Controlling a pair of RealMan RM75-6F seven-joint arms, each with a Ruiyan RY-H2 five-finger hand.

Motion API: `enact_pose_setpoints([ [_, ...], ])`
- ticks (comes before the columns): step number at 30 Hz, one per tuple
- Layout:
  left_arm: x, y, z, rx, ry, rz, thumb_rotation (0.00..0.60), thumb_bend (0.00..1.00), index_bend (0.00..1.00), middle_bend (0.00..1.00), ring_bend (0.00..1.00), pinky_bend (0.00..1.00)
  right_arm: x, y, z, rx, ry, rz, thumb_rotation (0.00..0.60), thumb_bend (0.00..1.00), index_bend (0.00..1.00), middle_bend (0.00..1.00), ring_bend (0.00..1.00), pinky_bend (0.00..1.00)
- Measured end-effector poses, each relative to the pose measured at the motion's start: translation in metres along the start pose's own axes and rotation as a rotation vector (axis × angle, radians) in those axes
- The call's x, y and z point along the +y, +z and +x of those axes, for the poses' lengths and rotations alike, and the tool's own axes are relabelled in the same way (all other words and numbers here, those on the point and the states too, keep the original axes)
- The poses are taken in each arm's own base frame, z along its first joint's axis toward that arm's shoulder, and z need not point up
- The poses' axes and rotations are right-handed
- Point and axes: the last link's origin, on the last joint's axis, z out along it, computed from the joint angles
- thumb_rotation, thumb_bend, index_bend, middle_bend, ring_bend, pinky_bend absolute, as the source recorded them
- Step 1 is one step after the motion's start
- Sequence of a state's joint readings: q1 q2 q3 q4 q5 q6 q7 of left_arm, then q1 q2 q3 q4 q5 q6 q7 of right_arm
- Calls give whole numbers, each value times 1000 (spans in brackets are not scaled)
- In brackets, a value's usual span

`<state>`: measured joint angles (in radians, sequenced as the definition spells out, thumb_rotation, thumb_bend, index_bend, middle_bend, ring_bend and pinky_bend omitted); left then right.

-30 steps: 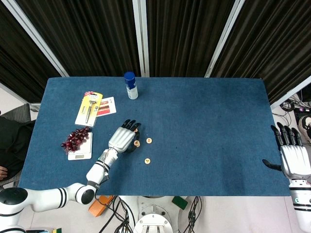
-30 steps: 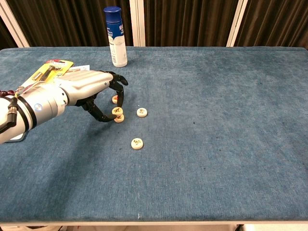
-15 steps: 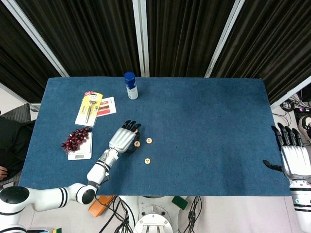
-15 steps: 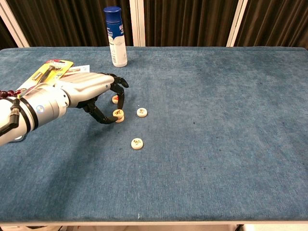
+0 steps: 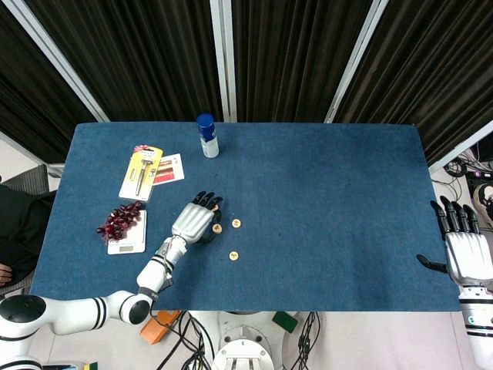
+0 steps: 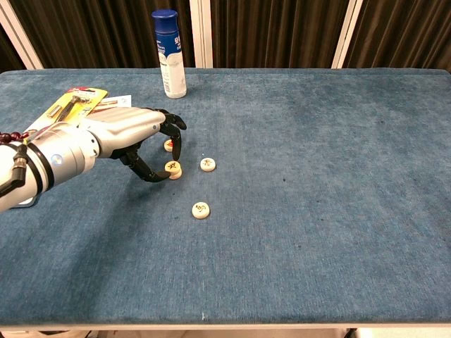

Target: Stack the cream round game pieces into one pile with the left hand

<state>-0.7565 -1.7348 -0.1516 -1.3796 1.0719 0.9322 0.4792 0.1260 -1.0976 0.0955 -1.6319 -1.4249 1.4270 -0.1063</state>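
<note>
Reaching over the blue table (image 6: 317,211), the left hand (image 6: 127,134) has its dark fingers (image 6: 173,144) curled down around a cream round piece (image 6: 173,167). The thumb and a finger pinch this piece from both sides. It looks like it sits on top of another piece, but I cannot tell for sure. A second piece (image 6: 169,145) lies just behind the fingers, partly hidden. A third piece (image 6: 207,164) lies just beside the hand, on its right side in the chest view, not touching it. A fourth piece (image 6: 201,210) lies alone, nearer the front edge of the table.

From above, the left hand (image 5: 194,221) is near the middle left of the table. The right hand (image 5: 466,250) is held up at the far right edge of the table, fingers straight and apart, holding nothing.

A white bottle with a blue cap (image 6: 169,53) stands upright at the back. A yellow package (image 5: 141,173) lies flat, with a card (image 5: 171,168) just beside it. Dark red grapes (image 5: 119,220) sit on a small white scale (image 5: 128,237).
</note>
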Motion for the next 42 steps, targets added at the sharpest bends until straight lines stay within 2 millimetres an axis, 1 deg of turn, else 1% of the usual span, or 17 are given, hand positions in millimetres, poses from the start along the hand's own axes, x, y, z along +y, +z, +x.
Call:
enact_pose_setpoints([
  [5, -1, -1, 1, 0, 2, -1, 600, 318, 413, 99, 0, 0, 0, 0, 0, 0, 1, 0, 600, 91, 0, 24, 0, 23],
  [11, -4, 2, 11, 26, -35, 12, 600, 318, 413, 99, 0, 0, 1, 0, 1, 1, -4, 0, 600, 91, 0, 23, 0, 23],
  [16, -12, 12, 28, 47, -78, 36, 600, 319, 413, 99, 0, 0, 1, -1, 2, 5, -6, -1, 600, 91, 0, 23, 0, 23],
  [21, -20, 27, 35, 34, -88, 69, 600, 318, 409, 99, 0, 0, -1, -1, 3, 4, -9, -1, 600, 91, 0, 23, 0, 23],
  [25, -25, 39, 33, 12, -90, 101, 600, 318, 408, 99, 0, 0, 0, -1, 4, 3, -11, -5, 600, 92, 0, 24, 0, 23],
  [28, -25, 46, 29, -8, -91, 115, 600, 318, 408, 99, 0, 0, 0, -1, 3, -1, -12, -9, 600, 91, 0, 24, 0, 23],
  [36, -20, 51, 22, -30, -82, 113, 600, 311, 408, 99, 0, 0, 1, 3, 2, -9, -13, -13, 600, 91, 0, 24, 0, 23],
  [42, -25, 54, 18, -36, -69, 130, 600, 310, 408, 98, 0, 0, 1, 4, 1, -13, -13, -18, 600, 91, 0, 23, 0, 23],
])
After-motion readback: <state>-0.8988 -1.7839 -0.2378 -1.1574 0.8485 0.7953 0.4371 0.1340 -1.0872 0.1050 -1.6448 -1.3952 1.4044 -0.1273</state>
